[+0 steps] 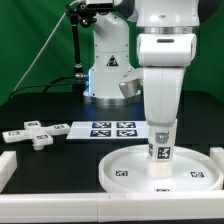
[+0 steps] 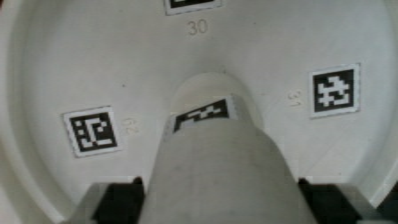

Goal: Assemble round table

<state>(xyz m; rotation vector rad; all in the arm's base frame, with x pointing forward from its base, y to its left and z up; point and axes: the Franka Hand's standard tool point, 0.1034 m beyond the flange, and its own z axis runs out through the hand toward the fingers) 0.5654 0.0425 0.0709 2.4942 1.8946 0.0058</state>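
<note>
The large rimmed round disc [image 1: 160, 170] lies on the table at the front, right of centre in the exterior view. My gripper [image 1: 160, 130] is shut on the short thick cylinder leg [image 1: 160, 152] and holds it upright over the disc's middle, its lower end at or just above the disc's surface. In the wrist view the leg [image 2: 214, 150] runs out between my two black fingers [image 2: 121, 203] toward the disc [image 2: 107, 60], whose tags show around it. The cross-shaped foot piece [image 1: 32, 135] lies on the table at the exterior view's left.
The marker board [image 1: 105, 129] lies flat behind the disc. White border rails run along the front left [image 1: 8, 160] and the right edge [image 1: 217, 155]. The robot base [image 1: 105, 70] stands at the back.
</note>
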